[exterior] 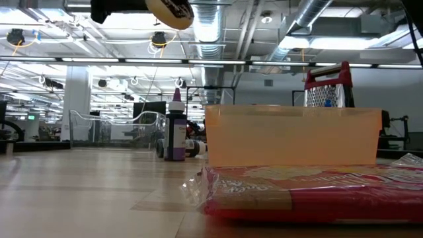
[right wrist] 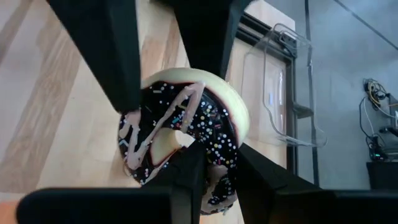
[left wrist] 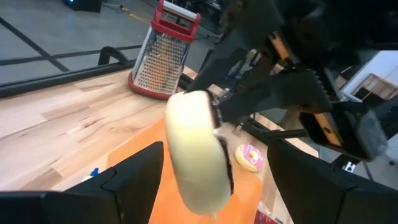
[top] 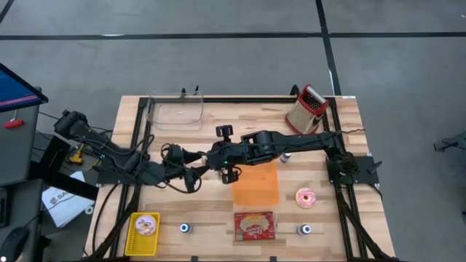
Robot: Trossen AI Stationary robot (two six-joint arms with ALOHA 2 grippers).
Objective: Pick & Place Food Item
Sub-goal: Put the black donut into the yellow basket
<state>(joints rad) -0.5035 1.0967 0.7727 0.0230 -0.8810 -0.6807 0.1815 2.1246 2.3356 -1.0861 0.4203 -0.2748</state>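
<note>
Chocolate-frosted donut [right wrist: 186, 134] hangs above the desk [top: 175, 149] near its middle, clamped at its rim by the right end effector [top: 227, 169]. You see the left end effector [top: 195, 169] just beside it, fingers spread either side of the donut. It stands on edge, frosting toward the right wrist. Overhead, both arms hide it.

Two dark, jointed arms [top: 291, 142] with cable bundles and flat black fingers [left wrist: 134, 171].
</note>
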